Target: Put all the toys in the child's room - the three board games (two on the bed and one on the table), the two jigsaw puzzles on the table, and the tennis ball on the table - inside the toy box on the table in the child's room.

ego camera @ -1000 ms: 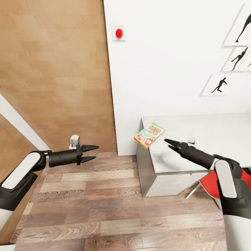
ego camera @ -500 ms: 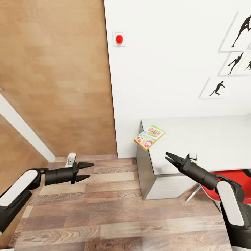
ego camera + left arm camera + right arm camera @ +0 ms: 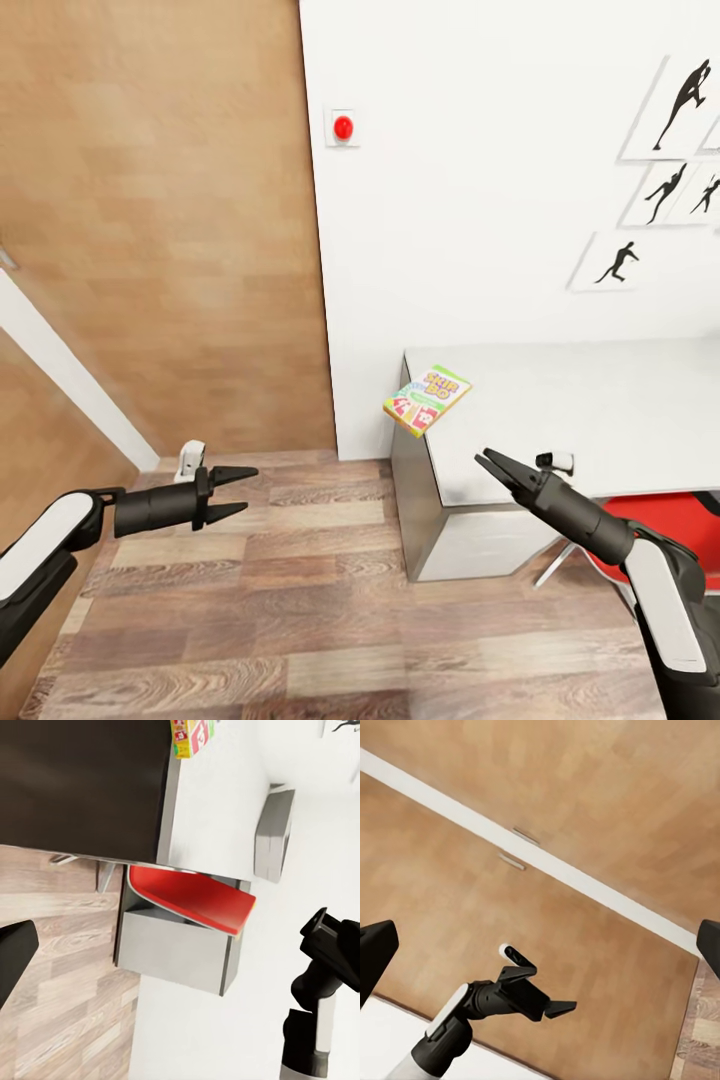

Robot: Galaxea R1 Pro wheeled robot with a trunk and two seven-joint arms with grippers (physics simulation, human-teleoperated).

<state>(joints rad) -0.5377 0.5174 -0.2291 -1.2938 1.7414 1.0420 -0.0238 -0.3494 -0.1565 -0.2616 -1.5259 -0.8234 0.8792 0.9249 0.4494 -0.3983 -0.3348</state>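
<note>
Judging by what is visible, the tidying is not finished: both hands are empty and one game lies out on the table, with what looks like the toy box at the far end. On the left, the left gripper [image 3: 232, 491] hangs over the wood-plank floor [image 3: 300, 620], its thin black pointed fingers spread apart and holding nothing, in front of the warm wood-panelled wall [image 3: 150, 220]. Further right, the flat printed cardboard game box [image 3: 427, 399], white, green and red, lies at the corner of the table [image 3: 600, 400], overhanging its edge; the top is smooth pale grey. The right gripper [image 3: 494, 467] hovers near the table's front edge, fingers parted, empty. A glossy red chair [image 3: 660, 510] sits beneath.
</note>
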